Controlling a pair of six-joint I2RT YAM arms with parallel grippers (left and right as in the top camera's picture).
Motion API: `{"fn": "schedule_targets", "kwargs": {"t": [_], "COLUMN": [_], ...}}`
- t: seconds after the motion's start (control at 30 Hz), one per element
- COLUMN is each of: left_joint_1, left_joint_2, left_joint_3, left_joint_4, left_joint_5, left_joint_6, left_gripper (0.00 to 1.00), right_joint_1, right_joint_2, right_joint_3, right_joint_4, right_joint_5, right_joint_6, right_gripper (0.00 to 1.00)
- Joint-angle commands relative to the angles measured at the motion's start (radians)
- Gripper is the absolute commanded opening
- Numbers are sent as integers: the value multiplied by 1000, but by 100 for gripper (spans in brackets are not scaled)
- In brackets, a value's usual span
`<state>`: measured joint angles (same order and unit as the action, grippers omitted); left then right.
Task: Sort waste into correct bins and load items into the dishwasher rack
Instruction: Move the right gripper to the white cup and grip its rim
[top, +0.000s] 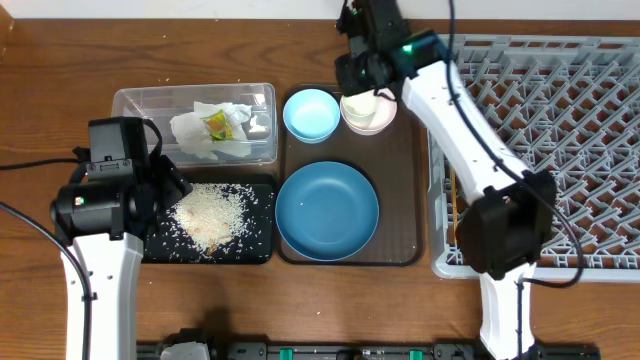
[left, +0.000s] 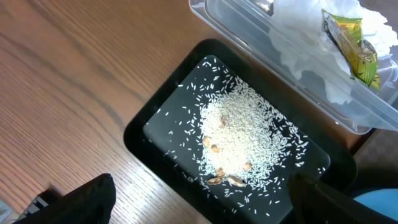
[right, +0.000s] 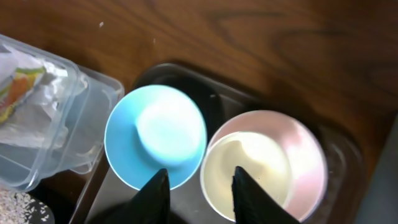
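Two bins: tub (top: 135, 103) holds napkin (top: 192, 136), wrapper (top: 217, 124); black tray (top: 262, 228) holds rice (top: 210, 215). Cup (right: 252, 154) nests in pink bowl (right: 306, 155). My left jaws wide; right jaws narrow, empty.

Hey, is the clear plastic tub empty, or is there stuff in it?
Not empty. The clear tub holds a crumpled white napkin with a yellow-green wrapper lying on it.

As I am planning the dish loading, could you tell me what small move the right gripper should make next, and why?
Probably lower the right gripper and close on the rim of the small white cup nested in the pale pink bowl: its open fingers straddle that rim, and the large grey lattice rack stands just beside.
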<state>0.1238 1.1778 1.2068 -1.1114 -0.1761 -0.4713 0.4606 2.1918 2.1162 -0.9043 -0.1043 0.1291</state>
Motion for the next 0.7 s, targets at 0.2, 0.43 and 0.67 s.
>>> {"fn": "schedule_targets", "kwargs": {"t": [0.2, 0.43, 0.67], "left_joint_1": [5, 5, 5], "left_joint_2": [-2, -2, -2], "left_joint_3": [20, 20, 20], "left_joint_4": [-3, -3, -3], "left_joint_5": [-19, -19, -19], "left_joint_6": [-2, -2, -2], "left_gripper": [91, 91, 91], "right_joint_1": [45, 45, 42], "right_joint_2": [132, 142, 70], "right_joint_3": [23, 23, 23], "right_joint_4": [-10, 11, 37], "right_joint_5": [15, 29, 37], "right_joint_6": [12, 12, 3], "right_gripper": [11, 15, 16]}}
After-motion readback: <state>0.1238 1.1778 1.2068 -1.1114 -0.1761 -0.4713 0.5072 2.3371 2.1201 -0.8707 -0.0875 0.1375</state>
